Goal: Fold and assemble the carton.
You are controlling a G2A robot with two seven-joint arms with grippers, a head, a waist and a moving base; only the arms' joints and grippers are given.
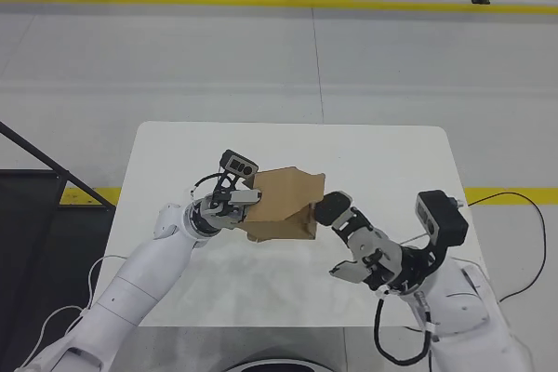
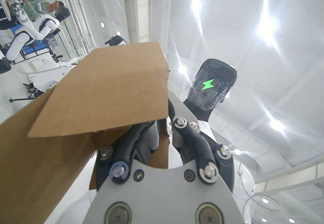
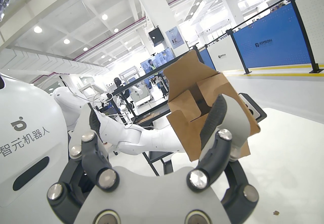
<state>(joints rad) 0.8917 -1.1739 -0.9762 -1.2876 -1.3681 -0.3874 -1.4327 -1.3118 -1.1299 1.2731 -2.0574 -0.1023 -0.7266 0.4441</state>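
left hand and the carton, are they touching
Touching. The left wrist view shows the left hand clamped on a panel edge of the carton, cardboard pinched in its grip.

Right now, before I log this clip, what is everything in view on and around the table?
Partly folded brown cardboard carton: one, brown, over the table's middle, between the two hands, flaps not closed.
Flat white rectangular table: one, white, under both arms.
Black panel with a slanted bar: one, black, on the floor off the table's left side.
Yellow floor lines: two, yellow, one beyond the table, one level with it.
Left hand: one, black and white, shut on the carton's left edge.
Right hand: one, black and white, open at the carton's right end, one padded finger beside it.
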